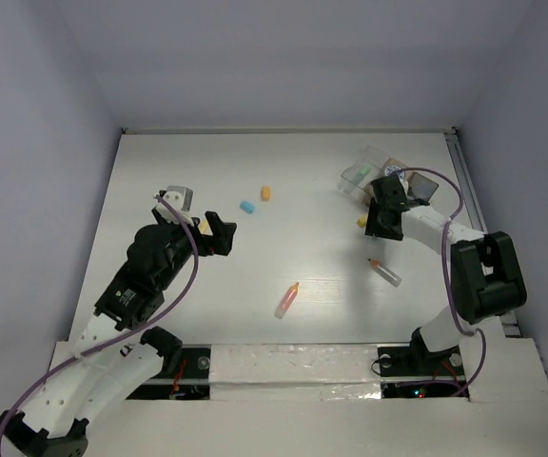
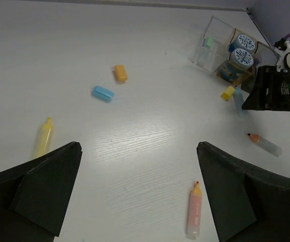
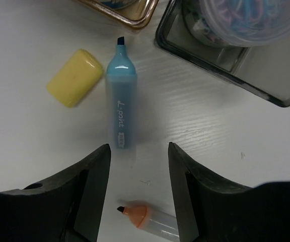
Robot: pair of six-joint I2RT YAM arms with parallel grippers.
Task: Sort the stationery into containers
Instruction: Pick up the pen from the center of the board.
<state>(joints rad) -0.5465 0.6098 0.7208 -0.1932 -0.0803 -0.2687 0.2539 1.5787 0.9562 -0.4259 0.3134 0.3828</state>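
Observation:
My right gripper [image 1: 381, 221] [image 3: 139, 151] hovers open over the table, nothing gripped. A blue highlighter [image 3: 121, 101] lies just ahead of its left finger, beside a yellow eraser [image 3: 75, 77] [image 1: 361, 221]. An orange-tipped clear stick [image 3: 150, 219] [image 1: 384, 271] lies on the table under the jaws. The dark tray [image 3: 256, 70] holds a jar [image 3: 245, 20]. The clear box [image 1: 360, 173] [image 2: 209, 48] stands at the back right. My left gripper [image 1: 212, 236] [image 2: 139, 147] is wide open and empty. A pink-orange highlighter [image 2: 195, 209] [image 1: 286, 299] lies by its right finger.
A blue eraser [image 1: 247, 206] [image 2: 103, 93] and an orange eraser [image 1: 265, 193] [image 2: 120, 73] lie mid-table. A yellow highlighter [image 2: 43, 137] lies near the left finger. Two blue-white lidded jars [image 2: 241, 49] sit in a brownish box beside the clear box. Walls ring the table.

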